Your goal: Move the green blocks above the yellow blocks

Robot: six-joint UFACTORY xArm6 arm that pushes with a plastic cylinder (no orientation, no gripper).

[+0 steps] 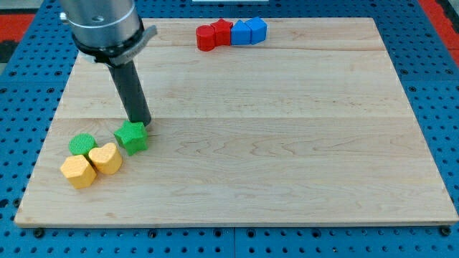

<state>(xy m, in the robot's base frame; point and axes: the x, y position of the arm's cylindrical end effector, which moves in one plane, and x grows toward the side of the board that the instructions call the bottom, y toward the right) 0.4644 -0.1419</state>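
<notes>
A green star block (132, 136) lies at the view's lower left of the board. My tip (140, 122) touches its upper edge, just above it. A green round block (82, 144) lies to its left, touching a yellow heart-shaped block (107, 158) below and to its right. A yellow hexagonal block (78, 171) sits against the heart's left side, lowest of the group. The star stands a little to the right of and above the heart.
At the view's top edge sit a red round block (206, 38), a red star block (222, 32), and two blue blocks (241, 32) (256, 29) in a row. The wooden board (287, 143) rests on a blue pegboard surface.
</notes>
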